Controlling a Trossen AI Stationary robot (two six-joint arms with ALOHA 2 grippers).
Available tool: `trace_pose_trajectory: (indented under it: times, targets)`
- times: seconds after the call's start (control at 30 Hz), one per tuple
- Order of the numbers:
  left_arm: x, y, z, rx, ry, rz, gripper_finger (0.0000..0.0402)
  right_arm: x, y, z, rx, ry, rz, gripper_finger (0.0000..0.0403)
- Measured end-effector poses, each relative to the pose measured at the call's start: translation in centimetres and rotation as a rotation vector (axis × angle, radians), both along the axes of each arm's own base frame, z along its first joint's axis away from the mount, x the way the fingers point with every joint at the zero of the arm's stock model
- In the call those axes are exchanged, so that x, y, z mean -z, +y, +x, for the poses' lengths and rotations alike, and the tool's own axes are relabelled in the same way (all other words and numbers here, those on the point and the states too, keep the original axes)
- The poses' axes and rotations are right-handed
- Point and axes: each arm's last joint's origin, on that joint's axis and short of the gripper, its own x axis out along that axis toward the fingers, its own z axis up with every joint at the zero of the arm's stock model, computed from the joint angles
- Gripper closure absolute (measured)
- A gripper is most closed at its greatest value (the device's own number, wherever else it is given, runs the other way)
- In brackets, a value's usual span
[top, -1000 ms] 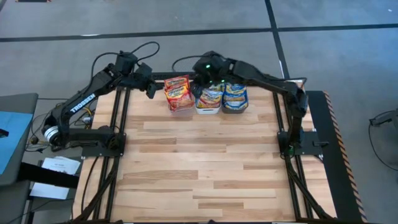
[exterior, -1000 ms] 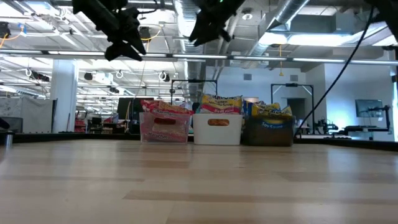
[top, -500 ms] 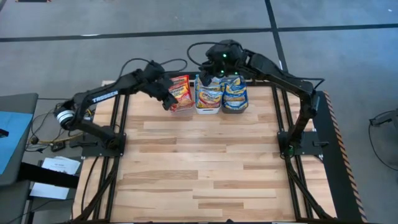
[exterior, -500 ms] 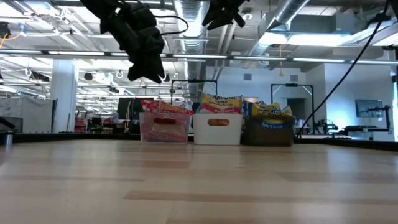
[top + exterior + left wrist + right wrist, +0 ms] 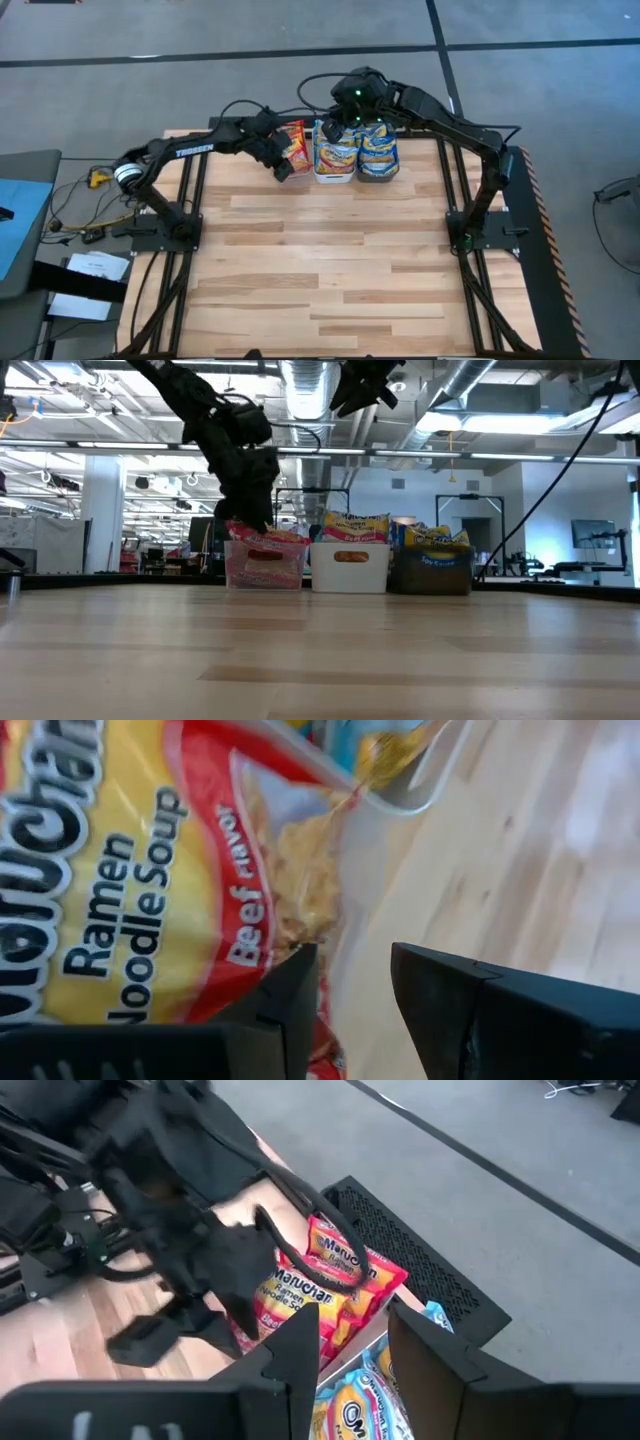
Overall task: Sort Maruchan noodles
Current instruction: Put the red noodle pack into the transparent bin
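The Maruchan noodle packets stand in three bins at the table's far edge. Red-banded beef packets fill the clear bin. Orange-banded ones are in the white bin, and blue-banded ones in the dark-grey bin. My left gripper is low at the clear bin's near-left corner, open by a narrow gap, right beside a red packet. My right gripper hovers high over the bins, open and empty. My left gripper has its fingers right against the red beef packet's lower edge and the clear bin's wall. I cannot tell whether they touch either one.
The three bins sit side by side against the far edge. Bare wooden table stretches from them to the near edge. Dark frame rails run along both sides, and cables loop above the arms.
My left gripper has moved down and a little rightward to the clear bin's near-left corner. My right gripper has risen a little and shifted slightly right above the bins. The packets and bins have stayed put.
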Motion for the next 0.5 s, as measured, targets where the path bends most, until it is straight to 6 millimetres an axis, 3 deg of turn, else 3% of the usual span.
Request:
trace_pose_trajectory:
  times: [0.23,0.5]
  targets:
    - [2.0,0.6,0.4,-0.047,0.1,0.012,0.0283,0.1,0.3,0.0,-0.008,0.015,0.006,0.0258]
    - [2.7,0.6,0.2,-0.008,0.12,-0.041,0.0283,0.1,0.3,0.0,-0.009,0.015,0.006,0.0258]
